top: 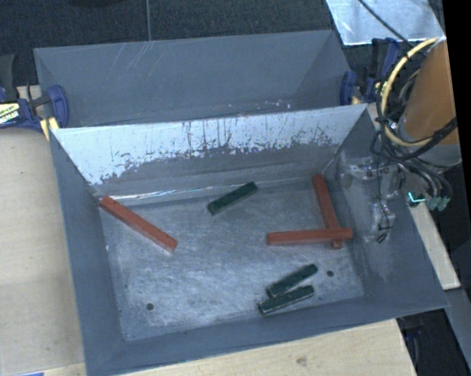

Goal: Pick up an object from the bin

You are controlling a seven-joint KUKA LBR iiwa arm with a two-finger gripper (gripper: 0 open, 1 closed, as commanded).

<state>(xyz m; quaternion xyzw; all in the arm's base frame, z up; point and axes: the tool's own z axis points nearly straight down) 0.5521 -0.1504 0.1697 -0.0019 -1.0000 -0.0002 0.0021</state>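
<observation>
Grey metal bin [239, 346], rim at frame bottom. My pincer [383, 225] hangs centre right; apart or together, I cannot tell. Just left lies a long red flat bar [324, 201]: likely stiff, light, slick; take it mid-length.

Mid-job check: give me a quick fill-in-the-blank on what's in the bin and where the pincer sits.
1. The pincer hangs at the ___ side of the bin in this view.
2. The two bars nearest it, one lying up-down and one lying across, are ___ in colour.
3. The bin holds ___ dark green bars.
Missing words: right; red; three.
</observation>
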